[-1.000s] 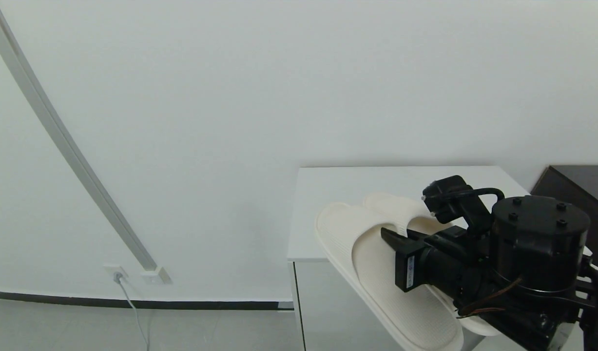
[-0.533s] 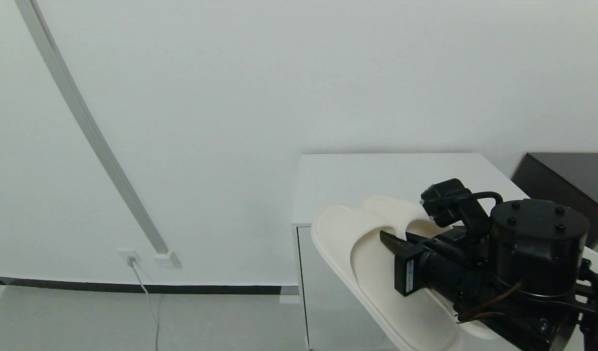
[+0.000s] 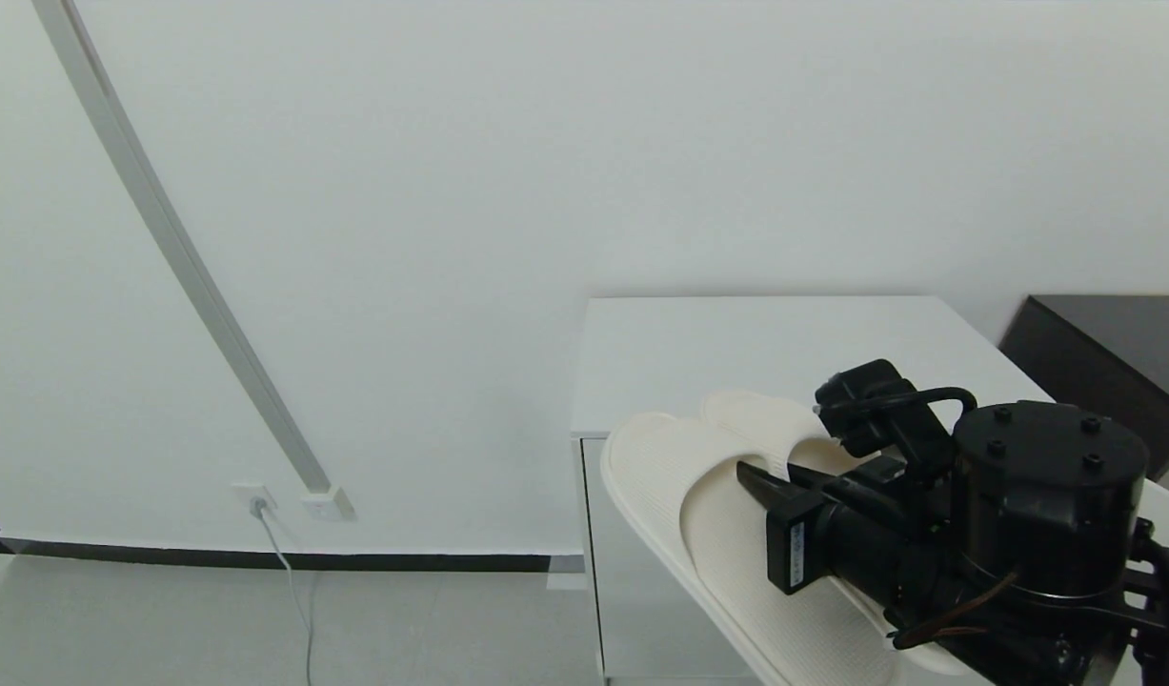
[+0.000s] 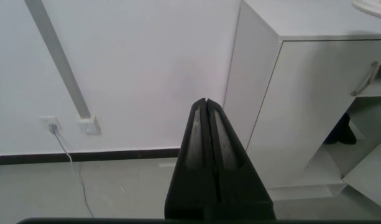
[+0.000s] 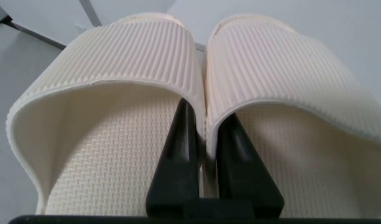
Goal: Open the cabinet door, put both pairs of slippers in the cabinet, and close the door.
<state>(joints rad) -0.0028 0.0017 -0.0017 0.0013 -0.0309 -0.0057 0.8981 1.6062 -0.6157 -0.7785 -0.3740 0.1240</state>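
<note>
My right gripper (image 3: 773, 476) is shut on a pair of cream ribbed slippers (image 3: 703, 510), held tilted in the air in front of the white cabinet (image 3: 736, 348), toes toward the wall. In the right wrist view its fingers (image 5: 181, 140) pinch the two inner walls of the slippers (image 5: 134, 56) together. My left gripper (image 4: 206, 107) is shut on nothing and points at the wall beside the cabinet (image 4: 302, 118). A bar handle (image 4: 364, 78) sits at the door's edge. Past it the inside shows, with shelves and something dark (image 4: 344, 130) on one.
A grey conduit (image 3: 165, 238) runs slantwise down the white wall to a socket (image 3: 253, 497) with a cable hanging to the floor. A dark piece of furniture (image 3: 1108, 348) stands to the right of the cabinet. Open floor lies to the cabinet's left.
The head view has shifted, so the cabinet top sits higher in the picture. The right gripper and slippers have sunk slightly against the cabinet's front edge.
</note>
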